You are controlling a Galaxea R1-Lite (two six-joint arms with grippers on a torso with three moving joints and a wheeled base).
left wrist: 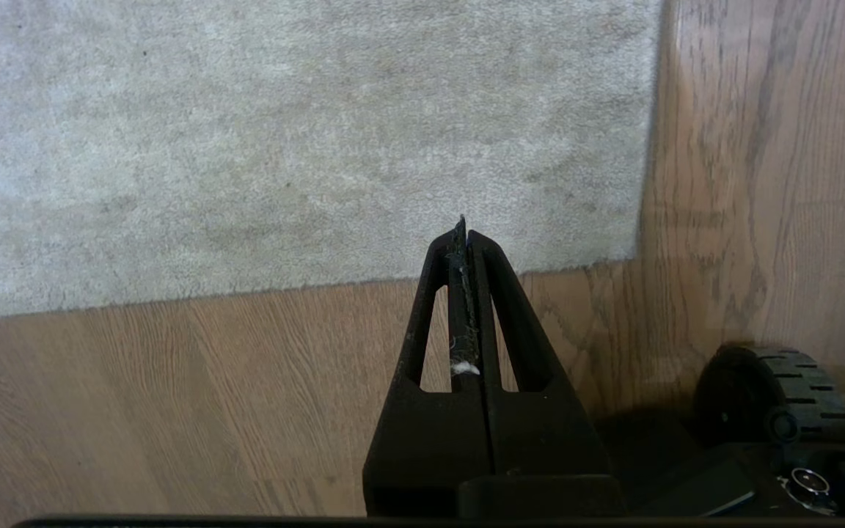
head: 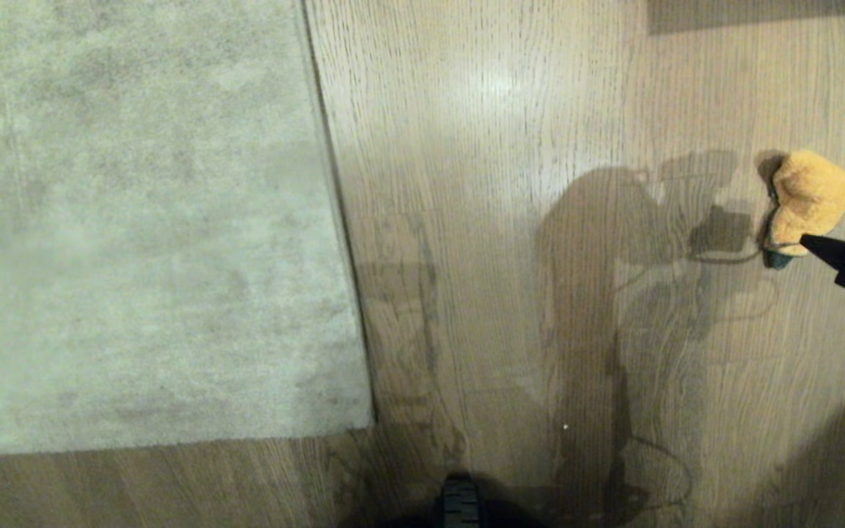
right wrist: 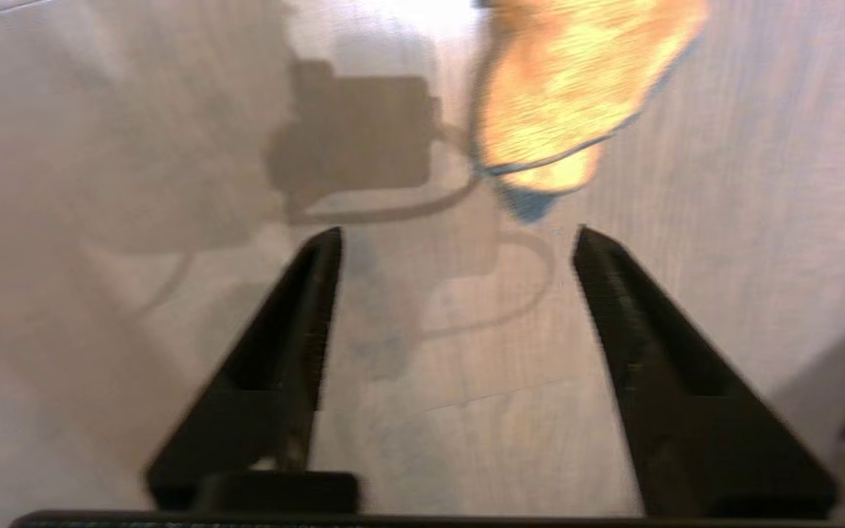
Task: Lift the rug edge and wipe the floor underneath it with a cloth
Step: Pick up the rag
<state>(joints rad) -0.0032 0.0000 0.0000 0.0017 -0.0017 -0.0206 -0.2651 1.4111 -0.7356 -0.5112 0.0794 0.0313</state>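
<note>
While right claw (right wrist: 455, 238) gapes, cloth (right wrist: 569, 88) just beyond fingertips.

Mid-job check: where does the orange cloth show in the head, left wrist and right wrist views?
Head view: the cloth lies on the floor at the right edge, just beyond the right gripper.
Left wrist view: not in it; only the rug edge, floor and the shut left gripper.
Right wrist view: cloth at the top, ahead of the open fingers.
Shared landmark: the wood-grain floor.
</note>
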